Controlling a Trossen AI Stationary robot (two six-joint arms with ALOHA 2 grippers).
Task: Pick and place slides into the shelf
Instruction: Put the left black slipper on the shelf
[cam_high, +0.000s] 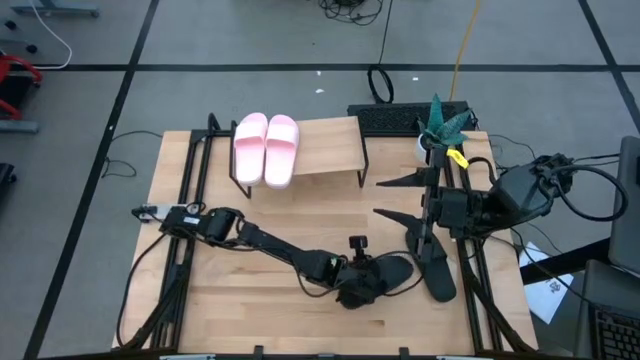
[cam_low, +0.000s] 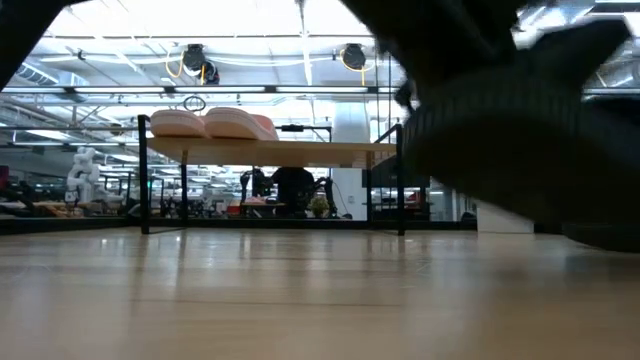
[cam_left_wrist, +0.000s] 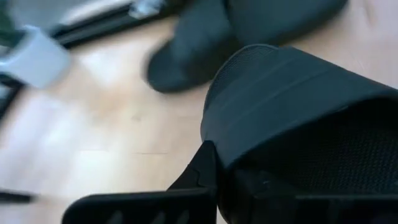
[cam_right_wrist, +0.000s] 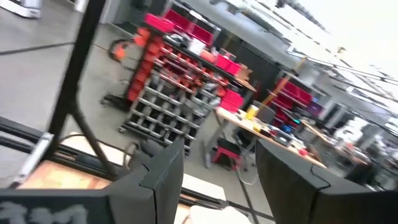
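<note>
- Black slide (cam_high: 388, 272) is clamped in the left gripper (cam_high: 362, 280) at the front middle of the wooden table (cam_high: 240, 300); fingers closed on its strap, seen close up in the left wrist view (cam_left_wrist: 292, 118).
- One left finger (cam_left_wrist: 196, 177) presses against the strap edge; the slide's strap sits between the fingers.
- Second black slide (cam_high: 436, 268) lies on the table just past the left fingers, toward the right side, also visible in the left wrist view (cam_left_wrist: 236, 31).
- Pink pair (cam_high: 266, 148) sits side by side on the shelf (cam_high: 330, 145), at its left end, well away from both grippers.
- Low view shows the pink pair (cam_low: 212, 123) on top of the shelf plank (cam_low: 320, 150), black legs down to the table.
- Right gripper (cam_high: 405, 200) hangs over the right part of the table, fingers partly open, nothing between them; right wrist view shows both fingers (cam_right_wrist: 163, 168) apart and pointing out toward the room.
- White cup with a plant (cam_high: 440, 135) stands at the back right, beyond the right fingers.
</note>
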